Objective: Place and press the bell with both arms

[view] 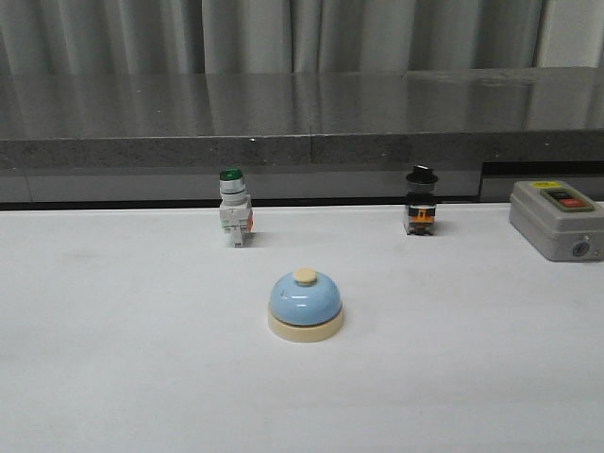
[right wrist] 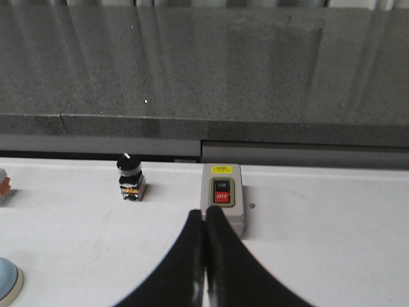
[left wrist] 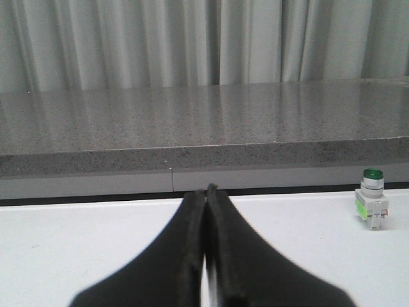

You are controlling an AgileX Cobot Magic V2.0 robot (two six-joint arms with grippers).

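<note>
The light-blue dome bell (view: 305,304) with a cream base and cream button stands upright on the white table, near the middle in the front view. Its edge shows at the corner of the right wrist view (right wrist: 7,281). Neither arm shows in the front view. My left gripper (left wrist: 206,192) is shut and empty above the white table, with the bell out of its view. My right gripper (right wrist: 204,214) is shut and empty, with the bell well off to one side of it.
A green-capped white switch (view: 233,208) (left wrist: 372,199) and a black-capped switch (view: 421,201) (right wrist: 130,176) stand at the table's back. A grey ON/OFF box (view: 557,219) (right wrist: 222,197) sits at the back right, just beyond my right fingertips. A dark stone ledge (view: 302,113) runs behind.
</note>
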